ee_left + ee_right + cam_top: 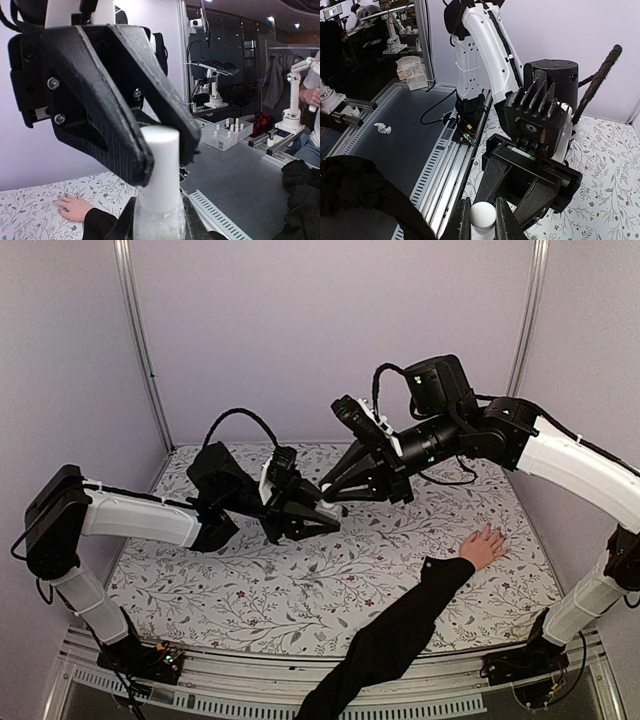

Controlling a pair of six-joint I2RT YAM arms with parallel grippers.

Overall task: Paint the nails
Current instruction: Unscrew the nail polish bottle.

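A small pale translucent bottle [159, 220] with a white cap [161, 150] is held in the air over the floral table between both grippers. My left gripper [326, 516] is shut on the bottle's body. My right gripper [333, 492] comes from the right and is shut on the cap [483, 216]. A light-skinned hand [484, 545] with a black sleeve [400, 630] lies flat at the right of the table, apart from both grippers. Its nails [497, 532] are too small to make out. The hand also shows in the left wrist view [72, 206].
The floral cloth [250, 580] covers the table. A metal rail [300, 680] runs along the near edge. Enclosure walls and upright posts [140, 340] stand at the back and sides. The left arm's wrist [540, 125] is close in front of the right camera.
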